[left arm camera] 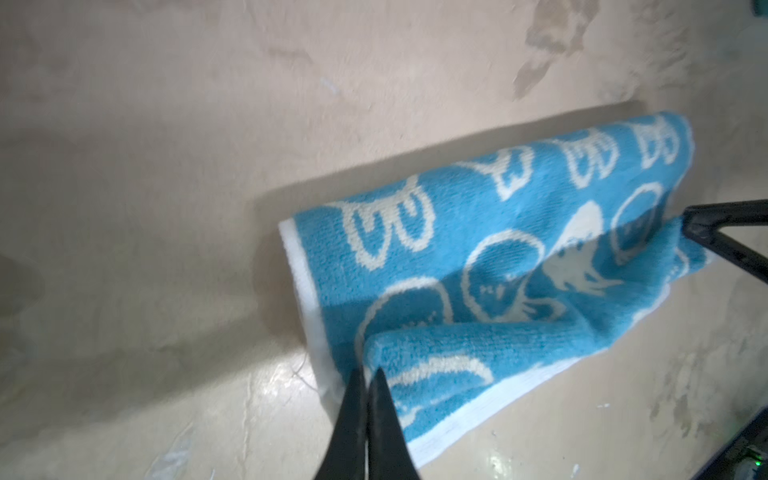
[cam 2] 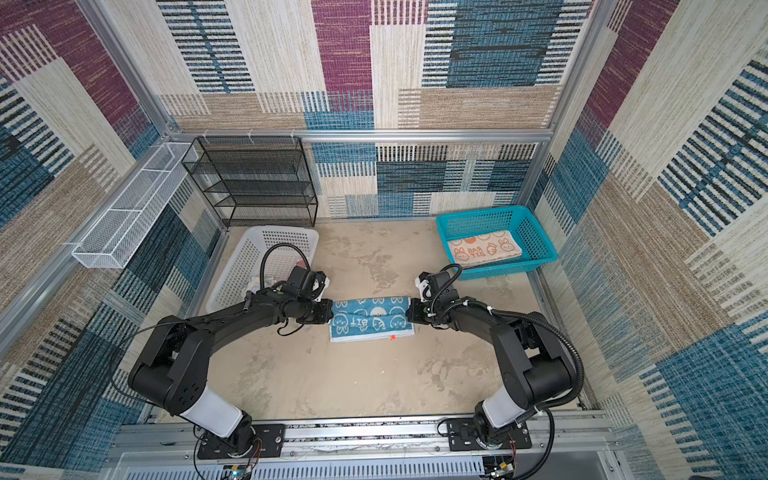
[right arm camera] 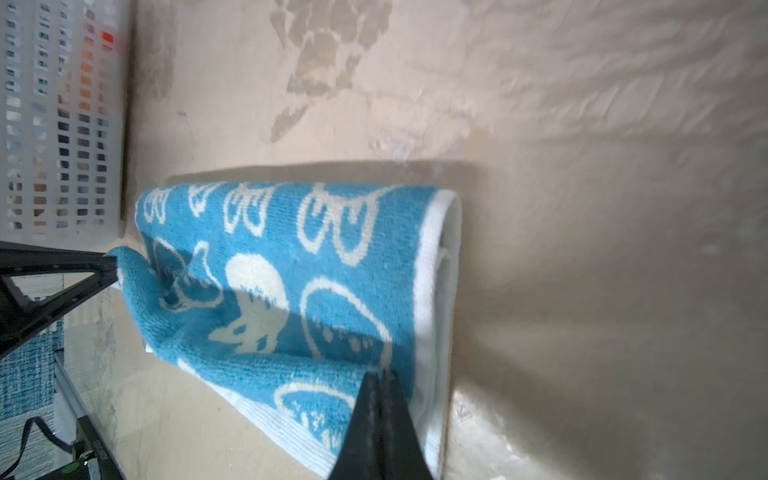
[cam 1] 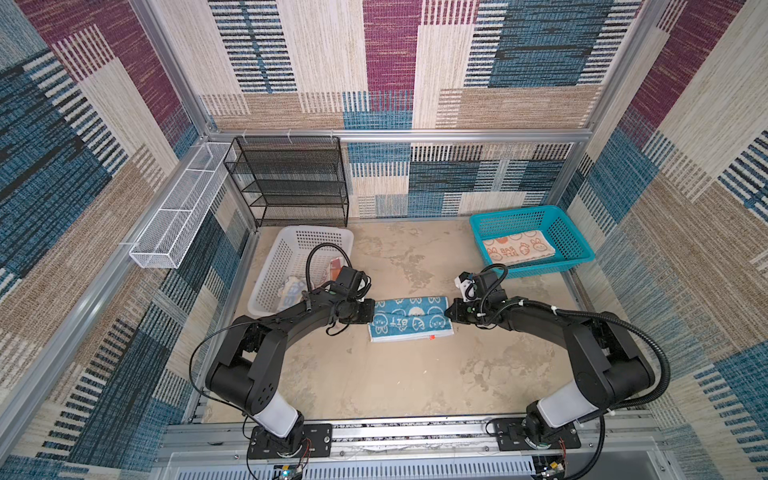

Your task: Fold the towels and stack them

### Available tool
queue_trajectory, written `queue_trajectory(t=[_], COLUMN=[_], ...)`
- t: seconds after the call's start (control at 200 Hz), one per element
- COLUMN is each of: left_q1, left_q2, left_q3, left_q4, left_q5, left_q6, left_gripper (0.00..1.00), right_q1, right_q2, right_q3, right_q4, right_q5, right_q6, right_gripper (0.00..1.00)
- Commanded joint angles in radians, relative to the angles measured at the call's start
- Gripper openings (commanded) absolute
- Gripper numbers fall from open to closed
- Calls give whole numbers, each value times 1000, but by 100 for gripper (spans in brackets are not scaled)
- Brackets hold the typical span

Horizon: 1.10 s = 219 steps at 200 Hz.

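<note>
Blue towel (cam 1: pixel 409 318) lies mid-counter (cam 1: pixel 395 382), long axis running arm to arm. It is doubled over on itself, with the rolled fold toward the back wall and the white hems toward the robot.

Left fingers (left arm camera: pixel 384 419) are pressed together on the top layer at the towel's left end. Right fingers (right arm camera: pixel 395 424) are clamped the same way at its right end.

Judgement: pinching both ends at once should make the raised edge taut and level, so it lands square on the layer beneath. The cloth sags slightly between the grips.

Orange towel (cam 1: pixel 517 249) sits folded in the teal basket (cam 1: pixel 540 269), which is likely the stack site. A third towel (cam 1: pixel 291 289) lies crumpled in the white basket (cam 1: pixel 270 266), partly hidden by the left arm.
</note>
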Motion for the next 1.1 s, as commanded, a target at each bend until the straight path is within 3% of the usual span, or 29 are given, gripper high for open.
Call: queue_trajectory(t=[0.0, 0.24, 0.631, 0.746, 0.786, 0.886, 0.942, 0.982, 1.037, 1.072, 1.092], left_q1=[-1, -37, -44, -46, -49, -55, -58, -60, -66, -71, -74], left_q2=[-44, -83, -40, -31, -35, -59, -79, -96, -130, -150, -165], left_q3=[12, -61, -102, -91, -89, -79, -70, -66, -60, -59, -56], left_q4=[-16, 21, 57, 58, 57, 39, 23, 12, -2, -10, -16], left_q5=[10, 20, -10, -5, -13, -40, -57, -74, -96, -112, -121], left_q6=[-29, -73, -64, -57, -50, -41, -37, -36, -35, -37, -38], left_gripper=[0, 0, 0, 0, 8, 16, 39, 49, 73, 99, 99], right_q1=[-3, -16, -16, -17, -16, -16, -14, -14, -13, -12, -12], right_q2=[-34, -65, -24, -35, -38, -51, -67, -84, -112, -138, -149], right_q3=[28, 14, -69, -81, -82, -74, -67, -60, -52, -46, -43], right_q4=[-51, -68, 4, 7, 4, -9, -18, -25, -37, -43, -49], right_q5=[32, 57, -5, -11, -11, -18, -19, -21, -19, -19, -20], right_q6=[-26, -40, -16, -19, -23, -34, -34, -34, -32, -31, -30], right_gripper=[0, 0, 0, 6, 12, 35, 48, 57, 68, 74, 78])
